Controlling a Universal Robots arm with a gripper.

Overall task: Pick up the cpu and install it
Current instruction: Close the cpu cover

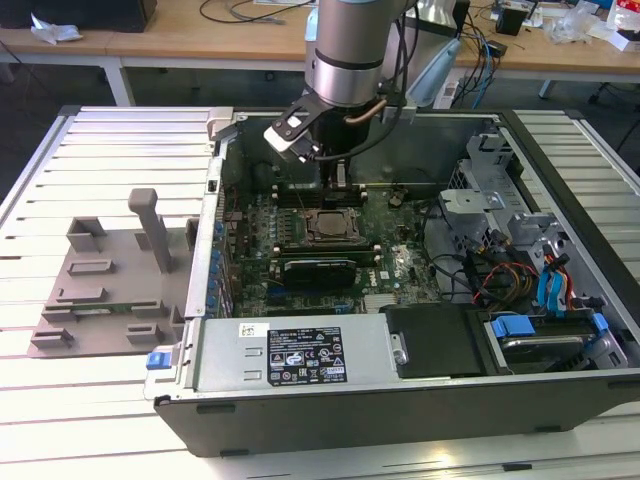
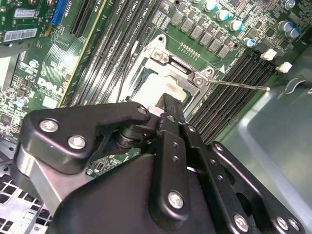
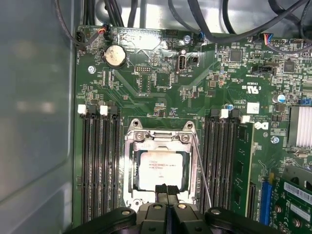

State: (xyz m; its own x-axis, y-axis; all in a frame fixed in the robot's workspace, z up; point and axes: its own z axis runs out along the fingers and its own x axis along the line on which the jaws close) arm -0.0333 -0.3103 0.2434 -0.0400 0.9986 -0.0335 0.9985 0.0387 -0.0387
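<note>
The robot arm reaches down into an open computer case. Its gripper hangs right over the CPU socket in the middle of the green motherboard.

The cpu lies flat inside the socket. It is a small square chip with a shiny pale top. The socket's metal frame goes all the way round it. In the second wrist view the cpu shows pale inside the same frame.

The gripper is squeezed narrow. Its two black fingers are pressed side by side with nothing between them. Their tips sit at one edge of the cpu. I cannot tell if they touch it or hang just above it. In the second wrist view the gripper points down at the chip.

A thin metal rod runs along one side of the socket. Long black memory slots stand in rows on both sides of the socket. A round silver battery sits on the board, well apart from the socket.

In the exterior view, a grey plastic holder lies on the white slatted table, well apart from the socket, off to the exterior view's left of the case
</note>
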